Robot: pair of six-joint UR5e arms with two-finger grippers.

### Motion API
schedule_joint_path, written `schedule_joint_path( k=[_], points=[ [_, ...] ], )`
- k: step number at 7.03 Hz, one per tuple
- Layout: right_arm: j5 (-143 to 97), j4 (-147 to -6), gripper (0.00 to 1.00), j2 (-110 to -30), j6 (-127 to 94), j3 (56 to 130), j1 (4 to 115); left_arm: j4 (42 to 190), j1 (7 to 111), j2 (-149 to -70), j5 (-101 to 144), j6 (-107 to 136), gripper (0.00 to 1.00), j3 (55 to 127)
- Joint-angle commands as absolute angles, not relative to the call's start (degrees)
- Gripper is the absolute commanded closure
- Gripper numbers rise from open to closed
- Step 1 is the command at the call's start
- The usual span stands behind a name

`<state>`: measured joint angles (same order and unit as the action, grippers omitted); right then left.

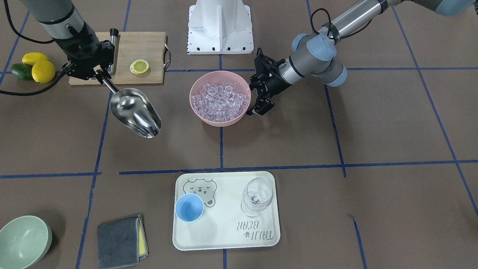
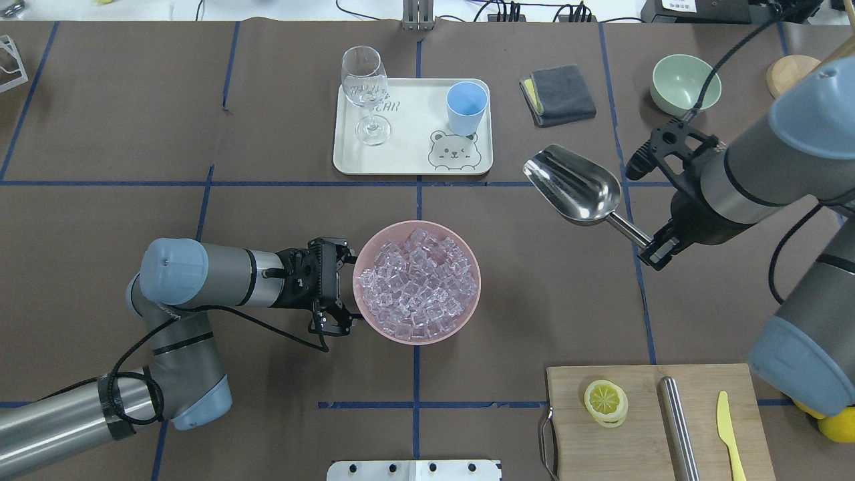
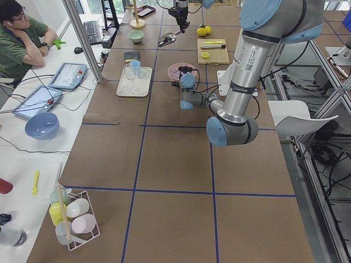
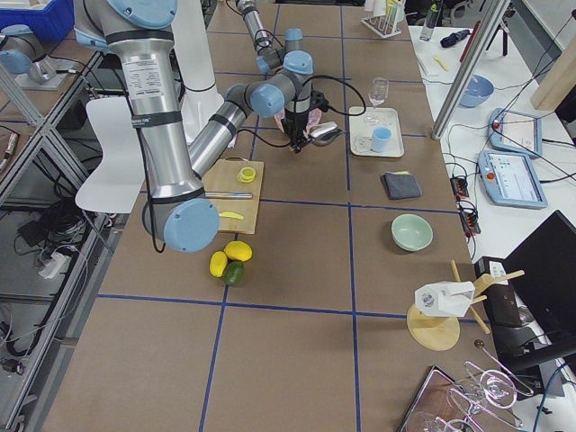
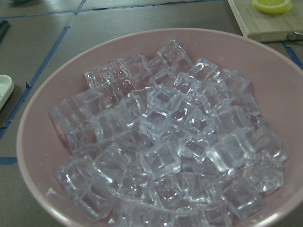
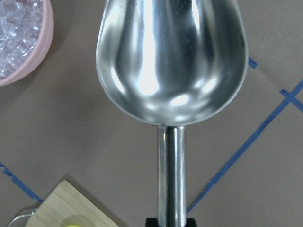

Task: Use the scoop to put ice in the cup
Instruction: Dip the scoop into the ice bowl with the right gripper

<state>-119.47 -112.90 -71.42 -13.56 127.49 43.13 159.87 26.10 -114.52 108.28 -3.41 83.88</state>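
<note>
The ice (image 2: 417, 280) fills a pink bowl (image 2: 401, 336) at the table's middle; it also shows in the front view (image 1: 220, 99) and the left wrist view (image 5: 165, 137). My left gripper (image 2: 349, 287) is open beside the bowl's rim, both fingers just outside it. My right gripper (image 2: 658, 250) is shut on the scoop's thin handle. The scoop (image 2: 578, 184) hangs above the table right of the bowl, its pan empty (image 6: 170, 61). The light-blue cup (image 2: 466, 107) stands upright and empty on a cream tray (image 2: 407, 150).
A clear stemmed glass (image 2: 366, 93) stands on the tray's other side. A wooden board (image 2: 641, 427) near the robot holds a lemon slice, a steel cylinder and a yellow knife. A grey cloth (image 2: 560, 93) and a pale-green bowl (image 2: 685, 83) lie at the far right.
</note>
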Motion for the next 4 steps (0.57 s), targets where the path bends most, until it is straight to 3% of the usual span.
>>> schedule_joint_path(
  k=[1, 4],
  points=[
    [-115.78, -139.99, 1.00, -53.86, -12.83, 127.88, 37.12, 159.87, 26.10, -114.52, 108.37, -3.25, 0.00, 83.94],
    [-116.02, -157.01, 1.00, -41.61, -12.66, 122.10, 32.80, 159.87, 26.10, -114.43, 108.37, -3.34, 0.00, 83.85]
  ],
)
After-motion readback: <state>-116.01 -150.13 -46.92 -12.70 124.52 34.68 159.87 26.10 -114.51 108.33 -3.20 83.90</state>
